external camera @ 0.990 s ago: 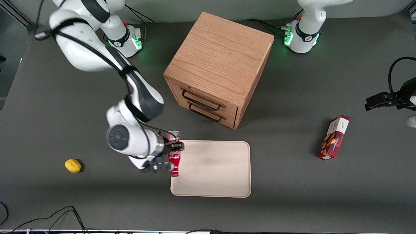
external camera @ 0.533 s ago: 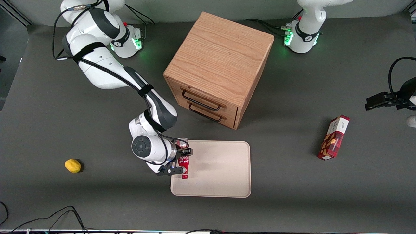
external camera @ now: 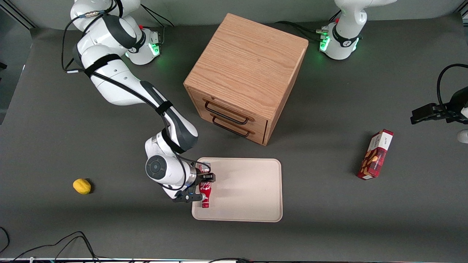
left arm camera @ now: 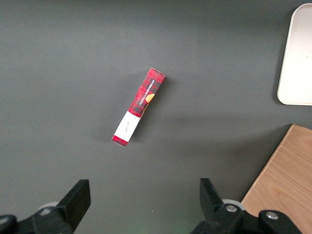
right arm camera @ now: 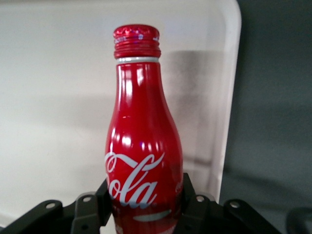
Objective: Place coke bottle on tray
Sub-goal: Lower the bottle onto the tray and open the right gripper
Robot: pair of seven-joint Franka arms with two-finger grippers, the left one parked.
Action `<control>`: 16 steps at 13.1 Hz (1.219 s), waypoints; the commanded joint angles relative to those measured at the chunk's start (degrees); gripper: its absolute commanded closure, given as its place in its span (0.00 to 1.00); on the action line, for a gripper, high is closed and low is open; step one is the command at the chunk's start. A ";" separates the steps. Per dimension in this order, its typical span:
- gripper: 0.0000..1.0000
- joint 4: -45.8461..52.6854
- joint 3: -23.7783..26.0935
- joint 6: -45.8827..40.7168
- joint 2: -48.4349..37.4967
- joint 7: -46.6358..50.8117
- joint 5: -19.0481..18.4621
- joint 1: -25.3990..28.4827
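Coke bottle (external camera: 205, 190): gripped about its lower body by the gripper (external camera: 200, 187), lying lengthwise over the tray (external camera: 245, 190) at the working arm's end, cap nearest the front camera. Probably held low for set-down. Snack box (external camera: 375, 154): toward the parked arm's end.

Red coke bottle (external camera: 205, 191) lies lengthwise in my gripper (external camera: 202, 187), cap nearest the front camera, over the beige tray (external camera: 248, 190), at its working-arm end.

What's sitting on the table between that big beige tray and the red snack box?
Nothing: in the front view only bare dark table lies between the tray and the snack box. The end effector holds the coke bottle over the tray.
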 commanded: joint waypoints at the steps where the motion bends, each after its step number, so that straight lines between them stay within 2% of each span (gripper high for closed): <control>1: 1.00 2.99 -0.38 -0.15 1.44 -0.24 -0.53 0.51; 3: 1.00 2.99 -0.38 -0.15 1.53 2.39 -0.53 0.51; 4: 0.01 2.99 -0.46 -0.06 1.61 1.96 -0.79 0.51; 16: 0.00 2.81 -2.05 -0.06 -0.31 1.78 -0.71 1.30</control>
